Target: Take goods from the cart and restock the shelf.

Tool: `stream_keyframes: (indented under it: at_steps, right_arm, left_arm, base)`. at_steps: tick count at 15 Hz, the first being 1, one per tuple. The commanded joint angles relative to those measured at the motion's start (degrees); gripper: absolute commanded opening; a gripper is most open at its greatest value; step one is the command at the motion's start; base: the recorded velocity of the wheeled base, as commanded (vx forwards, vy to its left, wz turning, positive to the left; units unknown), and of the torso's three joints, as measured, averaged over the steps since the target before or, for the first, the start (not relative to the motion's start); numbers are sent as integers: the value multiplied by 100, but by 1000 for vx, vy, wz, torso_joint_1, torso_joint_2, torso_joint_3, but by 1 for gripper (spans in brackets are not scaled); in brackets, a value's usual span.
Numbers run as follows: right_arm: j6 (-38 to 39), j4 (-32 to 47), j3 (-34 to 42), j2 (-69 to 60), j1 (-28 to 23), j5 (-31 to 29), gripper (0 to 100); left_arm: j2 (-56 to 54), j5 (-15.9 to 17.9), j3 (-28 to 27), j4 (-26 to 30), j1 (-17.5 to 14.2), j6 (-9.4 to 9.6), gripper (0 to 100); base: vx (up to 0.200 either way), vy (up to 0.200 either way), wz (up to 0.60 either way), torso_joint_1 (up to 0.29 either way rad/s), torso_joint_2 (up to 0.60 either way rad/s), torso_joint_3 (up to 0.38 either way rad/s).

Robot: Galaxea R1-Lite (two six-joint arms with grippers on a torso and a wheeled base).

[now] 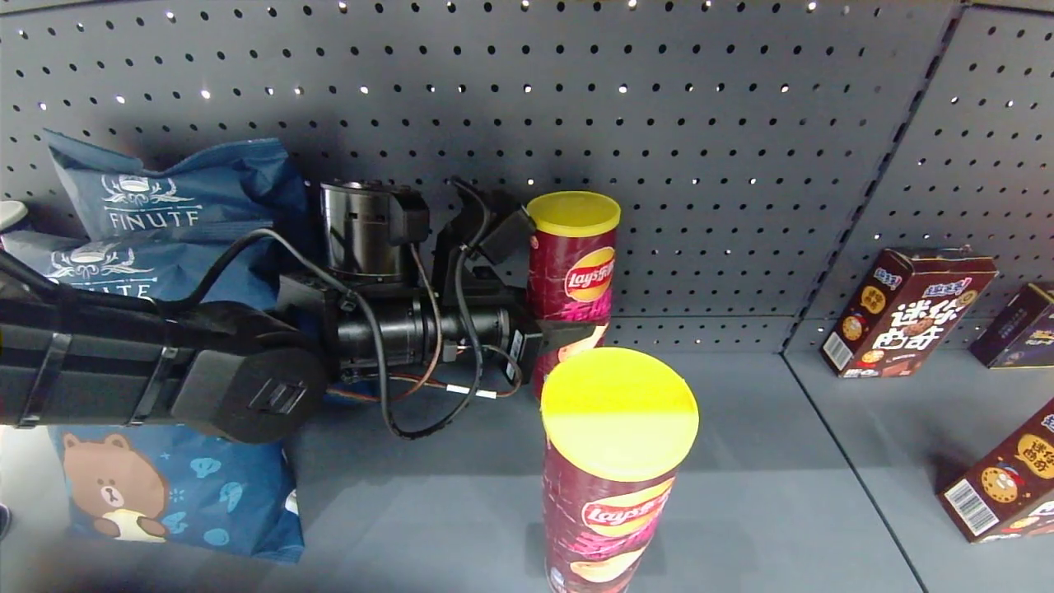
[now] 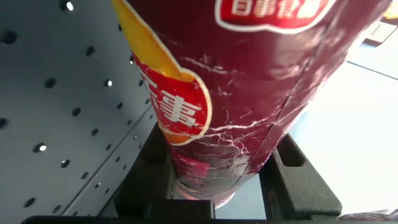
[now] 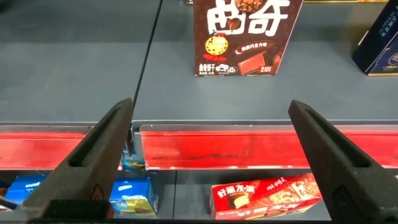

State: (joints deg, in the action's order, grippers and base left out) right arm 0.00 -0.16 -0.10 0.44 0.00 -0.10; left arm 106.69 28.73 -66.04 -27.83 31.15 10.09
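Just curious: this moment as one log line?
left gripper shut on rear maroon yellow-lidded crisp can; at grey metal shelf; right gripper open, empty

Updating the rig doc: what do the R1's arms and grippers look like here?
Left arm: matte black, chunky rounded links, strapped bands, a shiny cylindrical wrist housing, loose black cables plus thin red-brown wires with a white tag. Left gripper: black, blocky fingers. Right gripper: black, wedge-shaped tapering fingers.

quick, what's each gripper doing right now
Left gripper: shut on the rear chip can.
Right gripper: open, holding nothing.
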Motion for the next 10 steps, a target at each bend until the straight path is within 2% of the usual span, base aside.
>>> stream_keyframes:
  at_steps: [1,10]
  right_arm:
    - [0,-2,1,0,0,1,100]
    - [0,-2,1,0,0,1,100]
  left_arm:
    - [62,1,12,-65,-3,1,0]
    - [124,-17,109,-170,-3,28,0]
  base:
    - [0,0,0,0,0,0]
    - [0,0,0,0,0,0]
